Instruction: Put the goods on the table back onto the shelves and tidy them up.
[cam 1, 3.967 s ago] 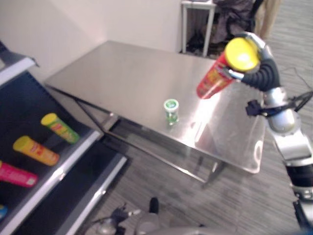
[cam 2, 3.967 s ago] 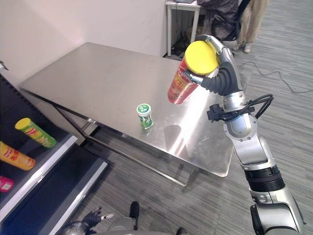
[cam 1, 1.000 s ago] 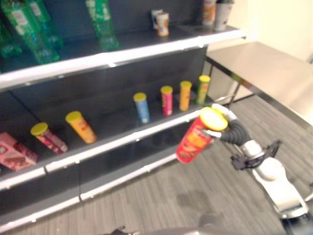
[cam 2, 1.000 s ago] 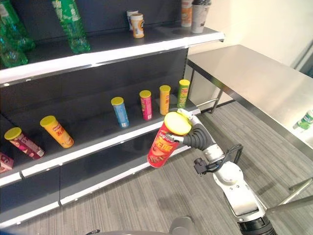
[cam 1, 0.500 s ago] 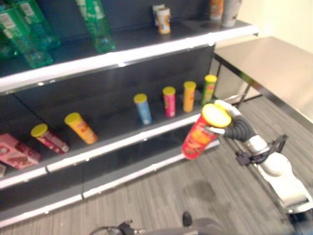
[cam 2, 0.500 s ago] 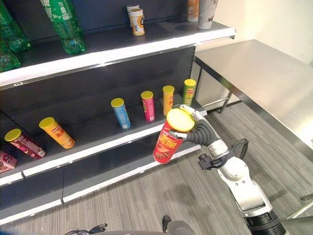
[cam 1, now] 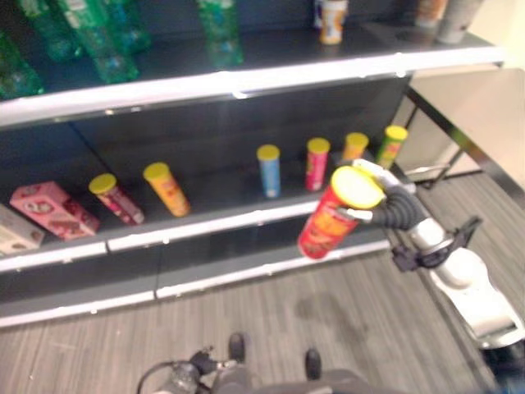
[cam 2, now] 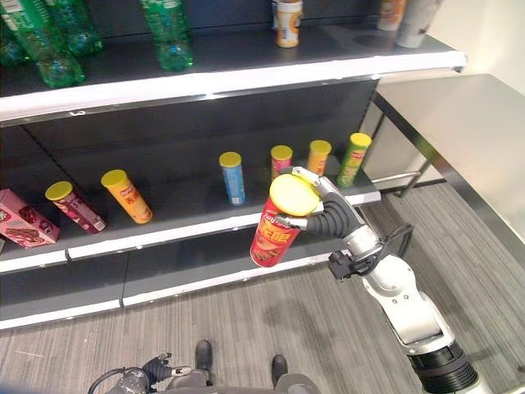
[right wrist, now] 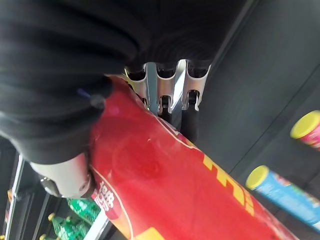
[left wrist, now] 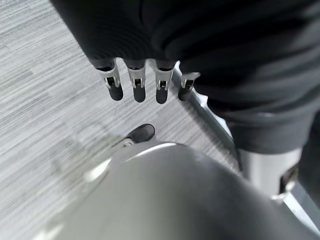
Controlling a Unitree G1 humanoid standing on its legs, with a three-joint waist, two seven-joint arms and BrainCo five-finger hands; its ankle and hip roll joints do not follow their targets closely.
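Observation:
My right hand (cam 2: 332, 215) is shut on a red chip can with a yellow lid (cam 2: 277, 220), held tilted in the air in front of the middle shelf (cam 2: 205, 226). In the right wrist view the red can (right wrist: 170, 185) lies under my curled fingers (right wrist: 170, 90). On that shelf stand blue (cam 2: 233, 176), pink (cam 2: 280, 167), orange (cam 2: 317, 157) and green (cam 2: 353, 159) cans, with a leaning orange can (cam 2: 127, 195) and a dark red can (cam 2: 74, 206) further left. My left hand (left wrist: 145, 82) hangs low above the floor, fingers straight, holding nothing.
Green bottles (cam 2: 168, 33) and cups (cam 2: 287, 20) stand on the top shelf (cam 2: 246, 74). A pink box (cam 2: 25, 218) lies at the middle shelf's left end. The steel table (cam 2: 484, 131) is to the right of the shelves. Grey floor lies in front.
The camera has swung left, so the shelves fill more of the view and the table has slid to the right edge. The red can stays in my right hand before the middle shelf.

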